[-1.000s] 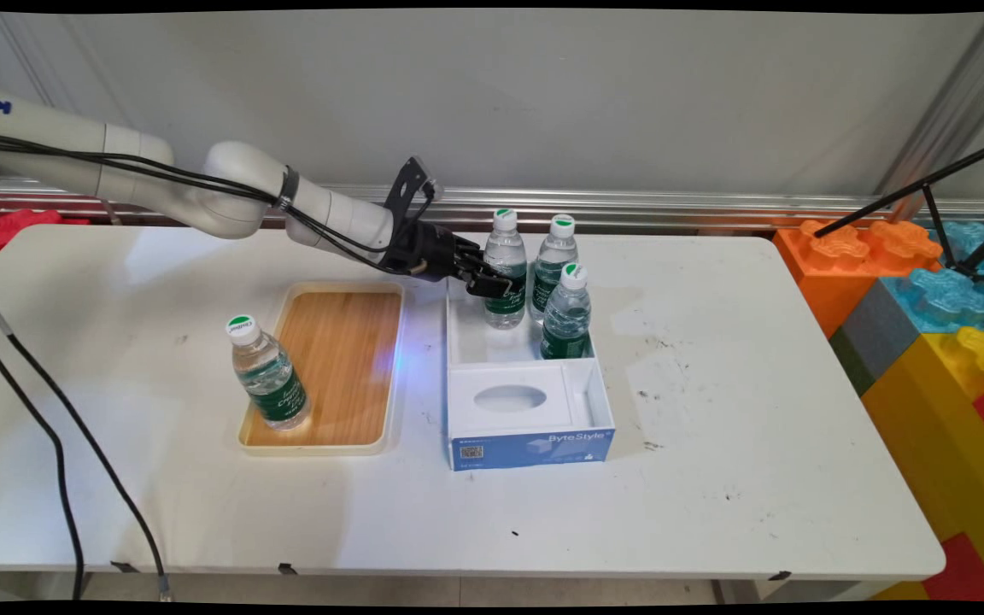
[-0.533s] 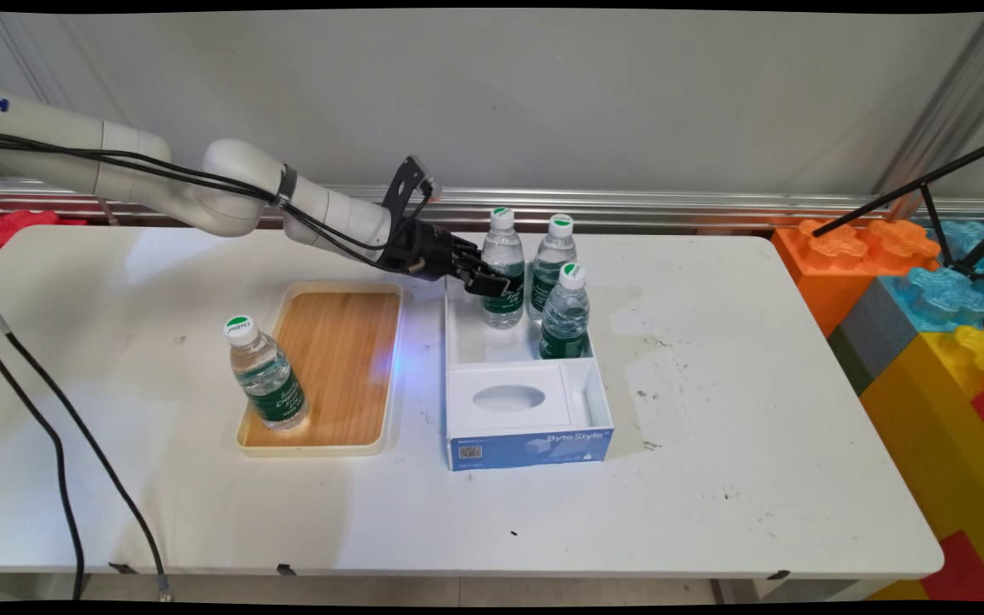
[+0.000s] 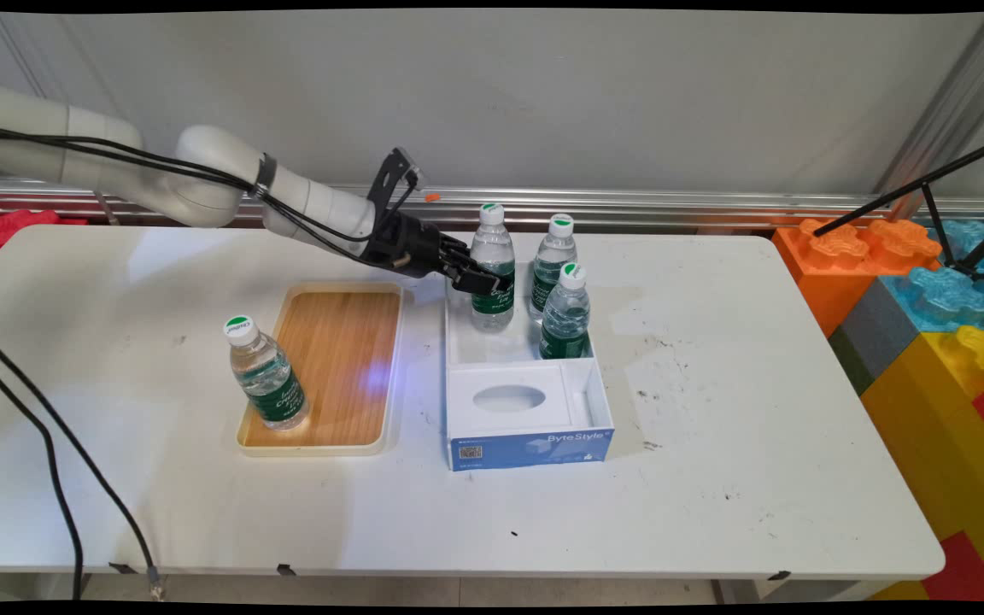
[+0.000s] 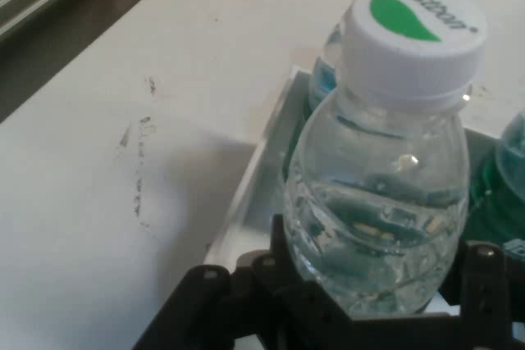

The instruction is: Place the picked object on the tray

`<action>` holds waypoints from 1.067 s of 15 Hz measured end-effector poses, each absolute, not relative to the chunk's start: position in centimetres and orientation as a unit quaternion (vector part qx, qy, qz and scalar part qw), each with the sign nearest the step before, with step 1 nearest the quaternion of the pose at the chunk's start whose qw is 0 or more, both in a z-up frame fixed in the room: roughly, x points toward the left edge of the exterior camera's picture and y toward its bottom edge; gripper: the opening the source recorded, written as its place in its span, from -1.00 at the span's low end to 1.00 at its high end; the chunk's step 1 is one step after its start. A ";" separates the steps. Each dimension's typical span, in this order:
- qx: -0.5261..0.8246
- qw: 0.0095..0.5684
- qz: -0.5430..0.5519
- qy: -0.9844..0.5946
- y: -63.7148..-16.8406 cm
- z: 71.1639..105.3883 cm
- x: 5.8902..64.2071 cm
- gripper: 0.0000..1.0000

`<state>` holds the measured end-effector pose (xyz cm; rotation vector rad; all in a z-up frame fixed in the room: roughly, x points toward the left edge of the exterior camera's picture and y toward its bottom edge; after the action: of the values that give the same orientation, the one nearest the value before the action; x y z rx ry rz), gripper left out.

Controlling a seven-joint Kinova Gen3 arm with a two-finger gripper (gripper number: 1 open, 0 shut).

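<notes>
Gripping a bottle at its label, your hand has it lifted just above the box, two bottles beside it, another on the tray across the tabletop.

bottle: clear glossy plastic | tray: wood-grain floor, matt | box: smooth card | table: scuffed, matt

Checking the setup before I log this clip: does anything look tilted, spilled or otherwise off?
Nothing is spilled. One water bottle is clamped in the end effector and leans slightly, its base above the white box floor. The other two bottles in the box and the one on the wooden tray stand upright.
</notes>
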<state>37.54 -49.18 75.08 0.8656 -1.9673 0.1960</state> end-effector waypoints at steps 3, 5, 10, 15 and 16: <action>0.354 0.478 0.076 -0.800 -48.6 76.5 37.8 -1.00; 0.353 0.486 0.075 -0.796 -48.6 78.1 37.5 -1.00; 0.348 0.493 0.078 -0.793 -48.5 81.3 37.8 -1.00; 0.339 0.483 0.079 -0.804 -47.4 83.7 40.3 -1.00; 0.338 0.477 0.079 -0.807 -47.0 84.0 41.3 -1.00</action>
<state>41.29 -47.02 84.03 0.8263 -1.9719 0.1922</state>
